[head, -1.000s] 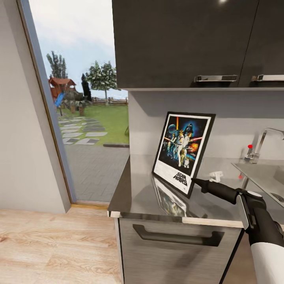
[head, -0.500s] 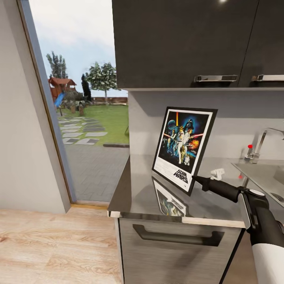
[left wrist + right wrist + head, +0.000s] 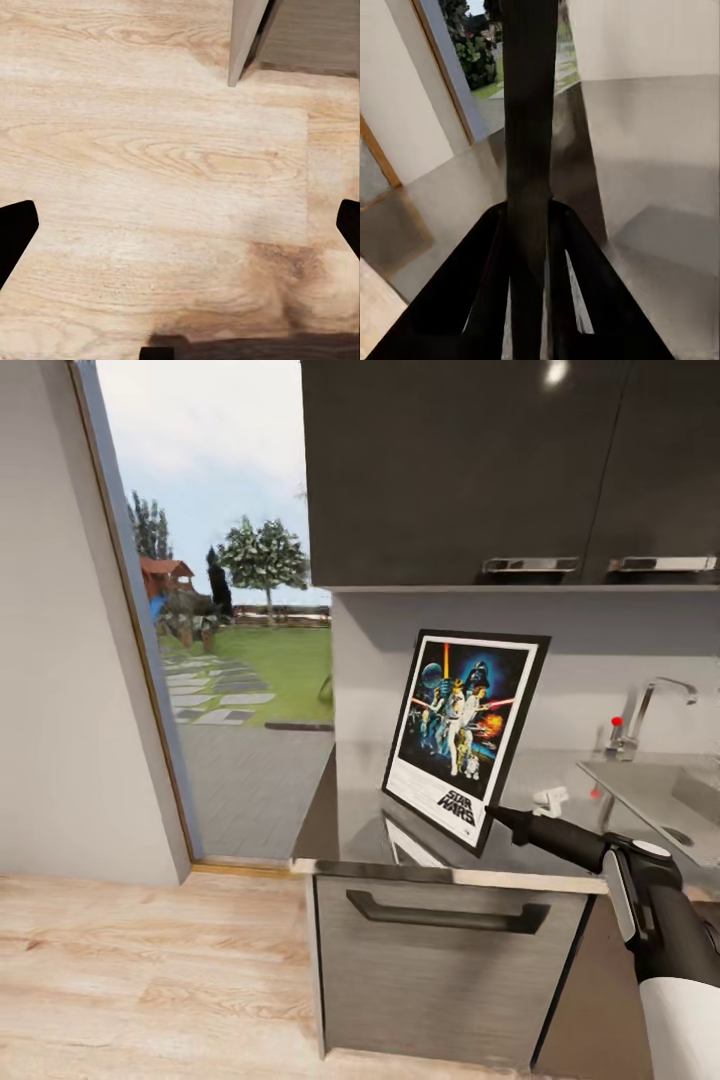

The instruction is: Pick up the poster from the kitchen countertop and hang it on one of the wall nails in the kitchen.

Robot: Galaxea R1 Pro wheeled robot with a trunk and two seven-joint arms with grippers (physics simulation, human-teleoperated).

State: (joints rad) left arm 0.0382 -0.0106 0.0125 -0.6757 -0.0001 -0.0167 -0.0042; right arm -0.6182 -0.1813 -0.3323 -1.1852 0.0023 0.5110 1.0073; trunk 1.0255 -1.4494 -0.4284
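The upright Star Wars poster (image 3: 462,736), with its black frame and white border, hangs tilted just above the glossy grey countertop (image 3: 345,825), which mirrors its lower edge. My right gripper (image 3: 494,817) is shut on the poster's lower right corner. In the right wrist view the frame (image 3: 529,112) runs edge-on between the two black fingers (image 3: 484,289). My left gripper (image 3: 182,229) is open over the wooden floor, holding nothing. The wall nails are out of view.
Dark upper cabinets (image 3: 460,470) hang over the counter. A steel sink (image 3: 650,795) with a chrome tap (image 3: 640,715) lies to the right. A grey drawer front (image 3: 440,960) sits under the slab. A tall glass door (image 3: 230,660) to the garden stands left. Wooden floor (image 3: 140,970) spreads below.
The whole view has shifted as the camera moved. The poster has risen a little off the countertop in my right gripper and stands slightly more upright.
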